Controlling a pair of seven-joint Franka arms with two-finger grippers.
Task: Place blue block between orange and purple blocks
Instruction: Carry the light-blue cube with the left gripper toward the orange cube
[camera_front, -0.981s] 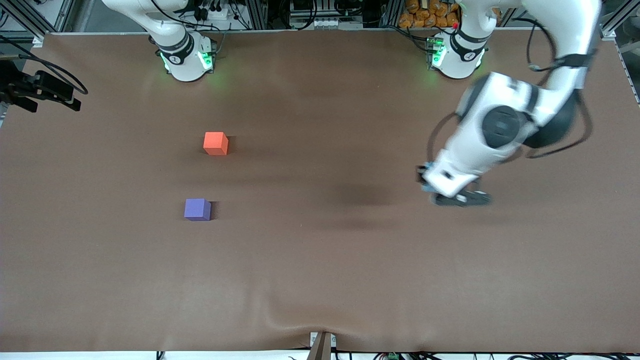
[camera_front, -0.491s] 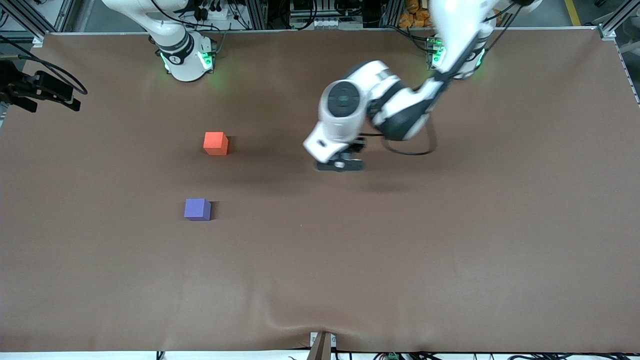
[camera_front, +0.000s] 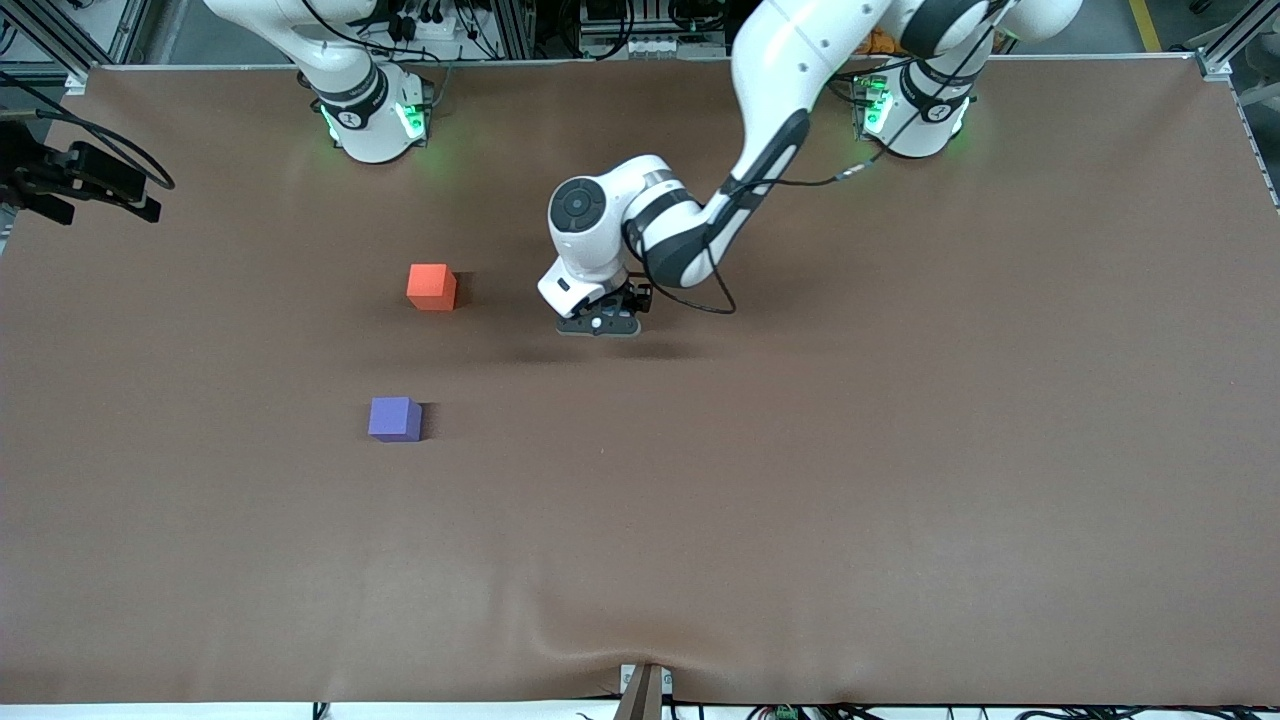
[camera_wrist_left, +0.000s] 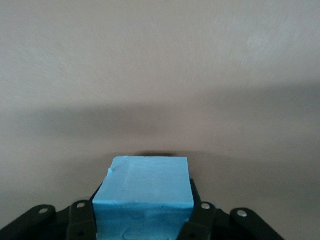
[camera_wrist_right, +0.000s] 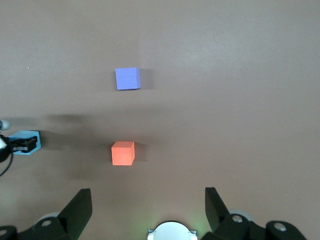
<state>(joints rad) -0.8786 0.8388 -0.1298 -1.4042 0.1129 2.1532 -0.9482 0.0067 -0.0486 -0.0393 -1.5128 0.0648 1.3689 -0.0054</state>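
Left gripper (camera_front: 598, 322) clamped on blue block (camera_wrist_left: 143, 197), up over table (camera_front: 800, 480) beside orange block (camera_front: 431, 286). Purple block (camera_front: 394, 418) nearer the camera. Right gripper (camera_wrist_right: 148, 202) waiting high, jaws wide.

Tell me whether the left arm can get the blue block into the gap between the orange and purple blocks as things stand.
Probably yes. The left gripper holds the blue block over bare table beside the orange block. Nothing lies between it and the gap above the purple block; the right gripper waits, open, high over its base.
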